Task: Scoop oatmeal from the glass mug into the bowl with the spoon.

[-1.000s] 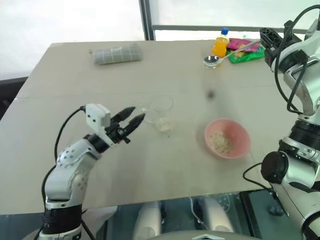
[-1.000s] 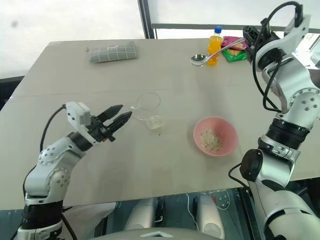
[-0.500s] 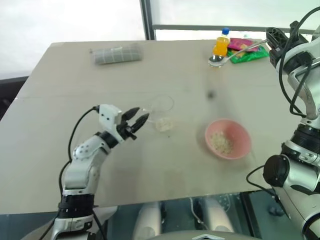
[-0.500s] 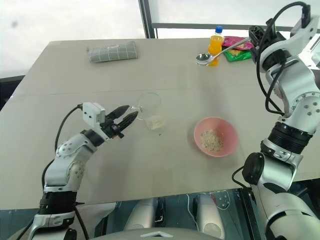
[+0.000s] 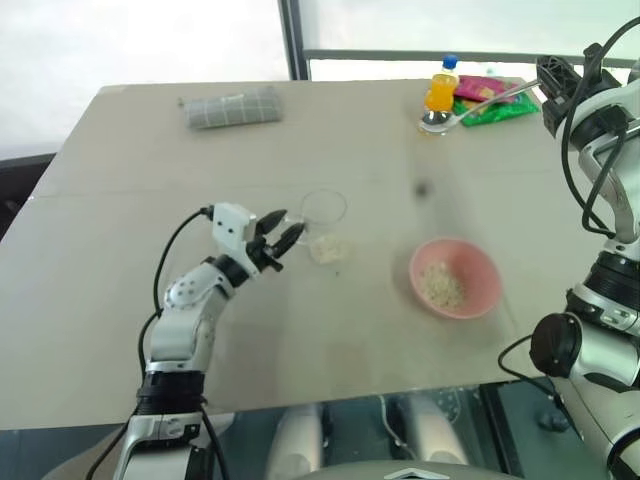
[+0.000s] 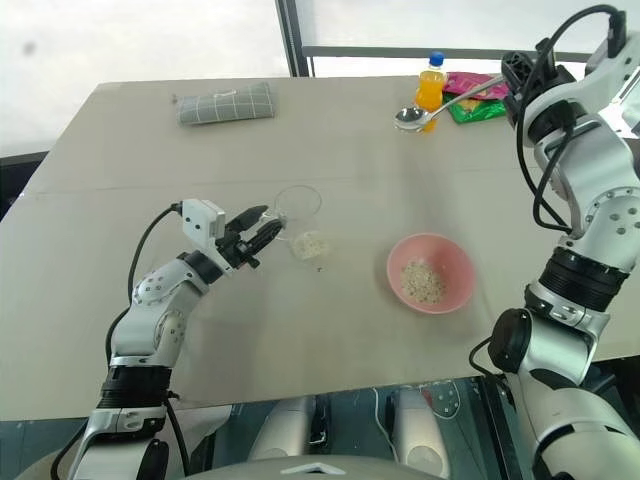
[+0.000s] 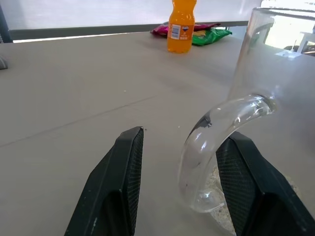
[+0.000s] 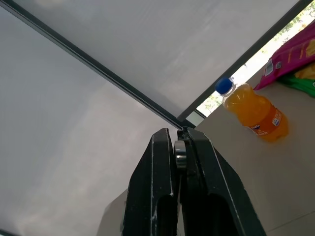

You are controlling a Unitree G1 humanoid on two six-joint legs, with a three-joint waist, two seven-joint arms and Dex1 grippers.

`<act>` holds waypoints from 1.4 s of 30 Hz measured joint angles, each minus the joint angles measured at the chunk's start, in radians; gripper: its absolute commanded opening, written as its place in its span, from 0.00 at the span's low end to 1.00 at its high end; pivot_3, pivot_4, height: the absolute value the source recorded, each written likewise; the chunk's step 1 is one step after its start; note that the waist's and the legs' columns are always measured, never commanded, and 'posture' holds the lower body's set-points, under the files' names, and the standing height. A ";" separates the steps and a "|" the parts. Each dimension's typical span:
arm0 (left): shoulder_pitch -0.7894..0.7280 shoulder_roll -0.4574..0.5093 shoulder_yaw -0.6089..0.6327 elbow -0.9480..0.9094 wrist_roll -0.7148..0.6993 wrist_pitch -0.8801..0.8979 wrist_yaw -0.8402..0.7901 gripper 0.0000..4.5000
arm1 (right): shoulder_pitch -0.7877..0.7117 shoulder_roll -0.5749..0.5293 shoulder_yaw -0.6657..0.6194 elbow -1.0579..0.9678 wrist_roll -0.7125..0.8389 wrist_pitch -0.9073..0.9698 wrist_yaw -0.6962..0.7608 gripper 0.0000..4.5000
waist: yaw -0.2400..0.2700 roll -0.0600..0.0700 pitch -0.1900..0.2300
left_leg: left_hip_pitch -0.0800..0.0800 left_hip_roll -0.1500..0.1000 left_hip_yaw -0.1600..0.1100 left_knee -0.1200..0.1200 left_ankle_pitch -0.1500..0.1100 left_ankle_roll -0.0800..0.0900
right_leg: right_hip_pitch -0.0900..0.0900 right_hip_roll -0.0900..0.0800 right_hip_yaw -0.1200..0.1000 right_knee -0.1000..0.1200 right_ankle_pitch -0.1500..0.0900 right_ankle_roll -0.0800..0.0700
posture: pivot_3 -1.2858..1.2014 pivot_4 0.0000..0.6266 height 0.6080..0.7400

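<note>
Starting on the left: your left end effector (image 5: 287, 231) is about half open, holding nothing, and sits right at the handle of the glass mug (image 5: 324, 212). In the left wrist view the clear handle loop is between the two fingers (image 7: 118, 187), closer to one of them, with nothing pinched. I'd say the step in hand is grabbing that handle so the mug stays put. Centre the loop between the fingers before you close, and close slowly, because glass is slick and the mug looks light enough to skate across the worktop (image 5: 150, 180) if one finger hits first.

There's a small heap of oatmeal (image 5: 328, 250) inside the mug, at the bottom.

Moving right, the pink bowl (image 5: 455, 277) is near the mug and already has some oats in it.

Far right, your right end effector (image 6: 516, 73) is held high and clamped shut on the spoon (image 6: 440, 106), gripped by the end of its handle with the scoop end hanging by the orange bottle (image 5: 441, 84). Keep it up there until the mug is secured, then bring it down into the mug mouth from above.
</note>
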 measured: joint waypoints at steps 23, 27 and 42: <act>-0.210 -0.075 -0.051 0.129 0.096 -0.048 0.082 0.01 | 0.008 -0.029 0.156 -0.074 0.008 0.046 0.097 0.00 | 0.001 0.000 0.000 | -0.001 0.000 -0.001 0.001 0.000 0.000 | -0.001 0.001 0.000 0.001 0.000 0.000 | 0.52 0.24 1.00; -0.360 -0.077 -0.088 0.266 0.170 -0.155 0.085 0.01 | -0.016 -0.029 0.247 -0.113 -0.004 0.076 0.174 0.00 | 0.001 0.000 0.000 | -0.001 -0.001 0.000 0.000 0.000 0.000 | -0.001 0.001 0.000 0.000 0.000 0.000 | 0.52 0.24 1.00; -0.528 -0.082 -0.164 0.667 0.318 -0.440 0.057 0.01 | -0.091 -0.048 0.338 -0.134 -0.149 0.088 0.325 0.00 | 0.002 0.000 0.001 | -0.004 0.000 0.001 0.000 0.000 0.000 | -0.002 0.001 -0.001 -0.003 0.000 0.000 | 0.52 0.24 1.00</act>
